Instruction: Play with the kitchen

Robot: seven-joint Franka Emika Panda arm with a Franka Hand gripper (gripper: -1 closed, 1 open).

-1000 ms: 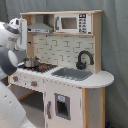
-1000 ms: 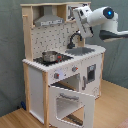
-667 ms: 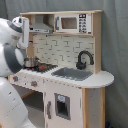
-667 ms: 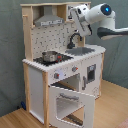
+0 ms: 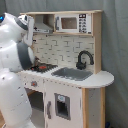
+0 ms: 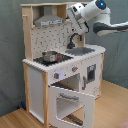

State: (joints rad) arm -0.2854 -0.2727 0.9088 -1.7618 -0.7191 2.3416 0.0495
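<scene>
A toy kitchen (image 6: 65,65) of white panels and light wood stands on a wooden floor (image 6: 112,107) before a grey curtain (image 6: 11,50), seen in both exterior views. Everything below is placed relative to its grey sink (image 6: 82,50).

In the second exterior view, to the left of the sink, a black and red stovetop (image 6: 50,59) carries a small metal pot (image 6: 49,55). Above the stovetop hangs a grey range hood (image 6: 47,19). Below and left of the sink, the white oven door (image 6: 70,102) hangs open, swung out sideways. Just behind the sink rises a curved black faucet (image 6: 74,39). Above the sink hovers the white robot arm (image 6: 95,11), its gripper (image 6: 79,25) near the faucet top. The fingers are spread; nothing is visibly held.

In the first exterior view, a toy microwave (image 5: 72,23) sits high above the sink.
</scene>
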